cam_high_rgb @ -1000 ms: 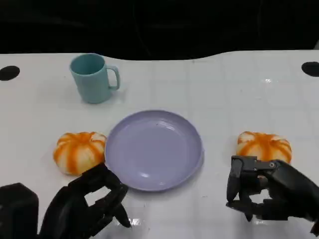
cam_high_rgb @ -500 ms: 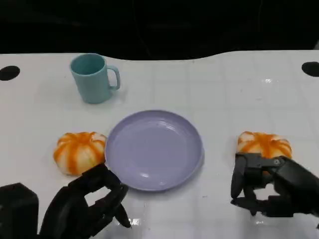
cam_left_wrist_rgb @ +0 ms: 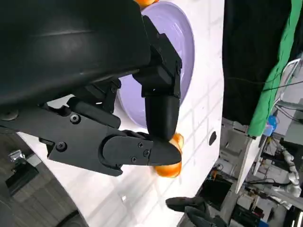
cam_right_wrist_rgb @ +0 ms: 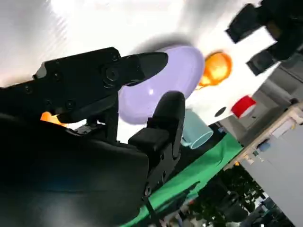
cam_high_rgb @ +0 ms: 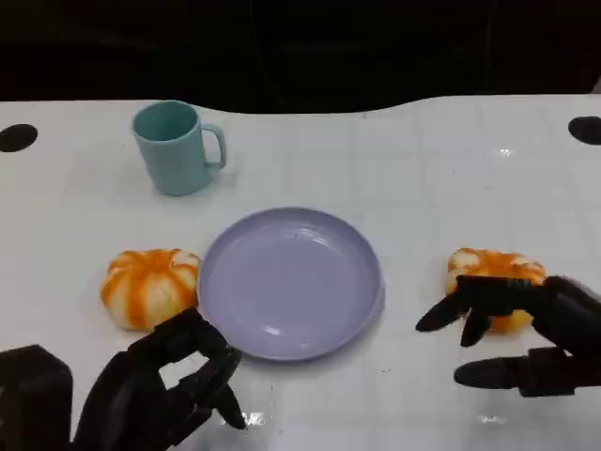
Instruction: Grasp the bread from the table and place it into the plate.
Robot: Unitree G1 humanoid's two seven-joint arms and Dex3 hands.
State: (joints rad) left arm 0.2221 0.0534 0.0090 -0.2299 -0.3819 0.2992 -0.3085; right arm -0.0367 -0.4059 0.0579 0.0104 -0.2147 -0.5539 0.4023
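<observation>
Left hand: your left hand [cam_high_rgb: 164,390] sits nearest you at the lower left of the head view, fingers curled in and holding nothing, just short of the plate's near rim.
Right hand: your right hand [cam_high_rgb: 512,334] is at the lower right, fingers spread with an upper finger lying across the near side of the right bread and a lower finger stretched out over the bench; nothing is clasped between them, and whether the upper finger touches the bread you cannot tell.
Right bread: the orange-and-white bread [cam_high_rgb: 496,282] you are working on lies on the bench to the right of the plate, apart from its rim, partly covered by your right hand.
Left bread: a second orange-striped bread [cam_high_rgb: 148,285] lies on the bench at the plate's left edge, right beside the rim.
Plate: the lavender plate [cam_high_rgb: 282,282] sits in the middle of the bench with nothing in it.
Cup: a teal cup [cam_high_rgb: 174,147] stands upright farther back on the left, its handle turned to the right.
Bench: the white bench [cam_high_rgb: 423,169] has a faint grid of lines and ends at a dark background.
</observation>
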